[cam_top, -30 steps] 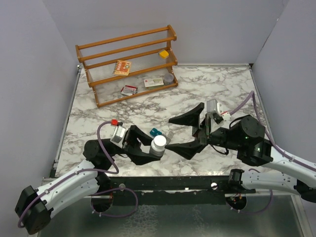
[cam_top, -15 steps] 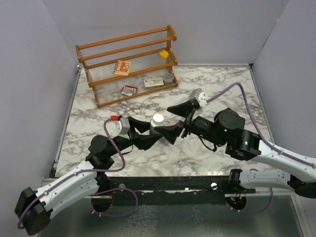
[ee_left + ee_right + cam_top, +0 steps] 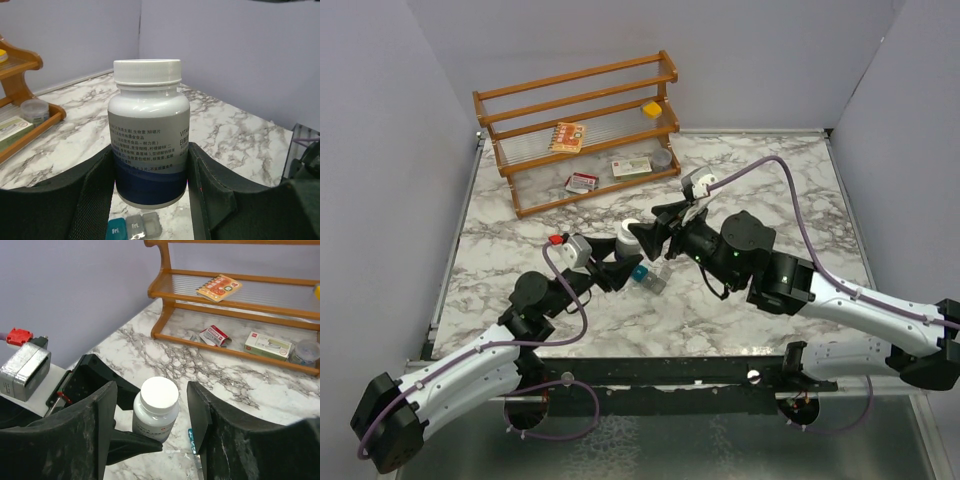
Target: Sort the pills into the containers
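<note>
1. The table (image 3: 760, 180) has a white marble pattern with grey veins. Plain pale lilac walls (image 3: 380, 120) close it in on three sides.
2. A wooden rack (image 3: 575, 100) stands at the far left corner, with small boxes and packets on its shelves.
3. The containers (image 3: 647, 277) lie flat on the table near its middle, just on the near side of the two grippers. The strip's long axis runs slightly slantwise, with the teal end to the left and the grey end to the right and a little nearer. In the left wrist view the lids look closed.
4. The left gripper (image 3: 620, 268) is clamped on a pill bottle (image 3: 148, 135). The bottle is upright, white cap on top, above the strip.
5. The right gripper (image 3: 151, 390) is about half open. Its fingers (image 3: 100, 410) flank the cap without touching it.
</note>
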